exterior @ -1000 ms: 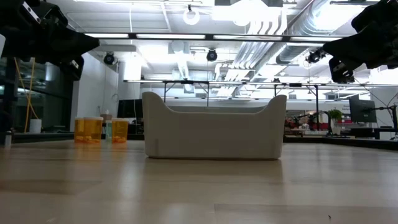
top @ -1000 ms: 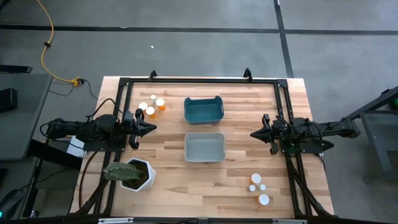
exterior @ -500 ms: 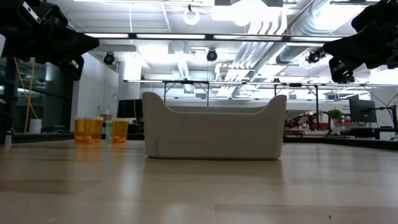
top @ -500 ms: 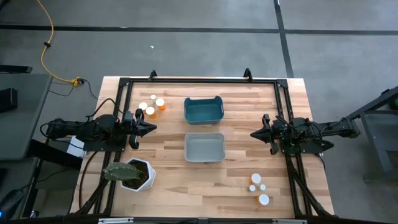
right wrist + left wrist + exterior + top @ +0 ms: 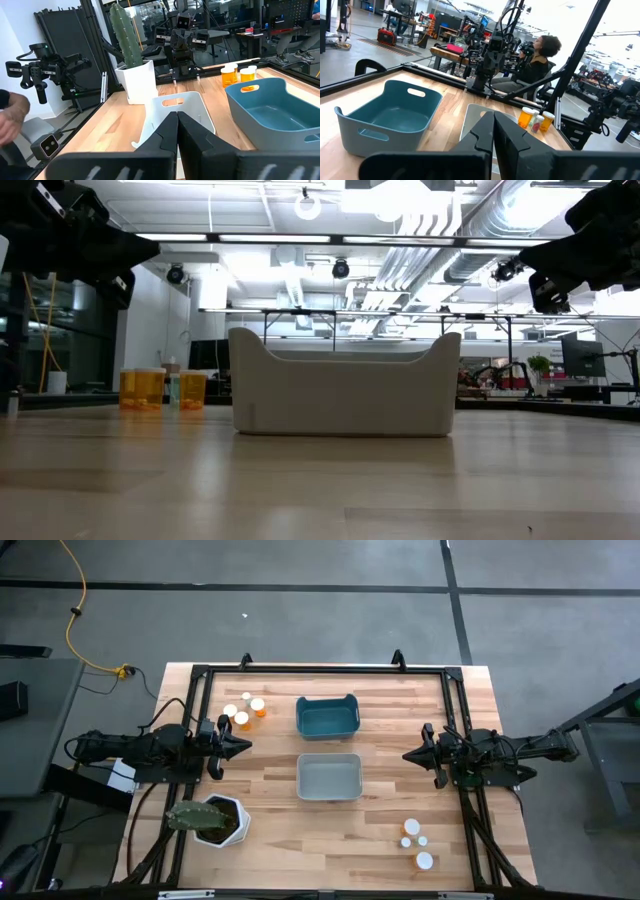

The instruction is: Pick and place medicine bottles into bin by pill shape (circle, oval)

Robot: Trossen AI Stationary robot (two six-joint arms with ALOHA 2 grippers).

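Note:
Four medicine bottles with white caps (image 5: 244, 709) stand on their bases at the table's far left; the larger ones show orange in the low view (image 5: 141, 388). Four more bottles (image 5: 416, 842) stand at the near right, also in the left wrist view (image 5: 535, 120). A teal bin (image 5: 327, 716) sits at the far middle, a white bin (image 5: 329, 777) nearer. My left gripper (image 5: 246, 746) is shut and empty above the left side, pointing at the bins. My right gripper (image 5: 407, 755) is shut and empty at the right side.
A white hexagonal pot with a green cactus (image 5: 212, 820) stands at the near left. A black frame (image 5: 320, 669) runs around the table. A person (image 5: 540, 55) sits beyond the table's right side; a hand (image 5: 12, 115) shows beyond the near side.

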